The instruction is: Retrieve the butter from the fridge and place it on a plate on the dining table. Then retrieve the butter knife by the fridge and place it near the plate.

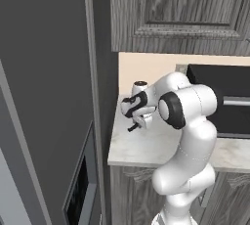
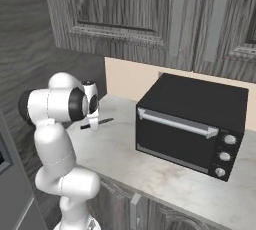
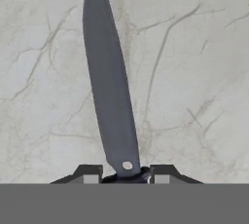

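**Knife pinched at the handle end**

My hand (image 3: 126, 175) is closed narrow on the knife (image 3: 109, 82), gripping where the blade meets the handle so the blade sticks out clear ahead of me. The knife sits low over the marbled counter (image 1: 146, 146), near its left end beside the fridge (image 1: 44, 97). I hold it by the thick end because that likely gives my fingers firmer purchase. The oven (image 2: 192, 124) stands well apart.

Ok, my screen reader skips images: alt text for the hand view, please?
A grey knife blade runs up from the gripper, whose two dark tips are shut on its black handle end, over a pale marbled counter.
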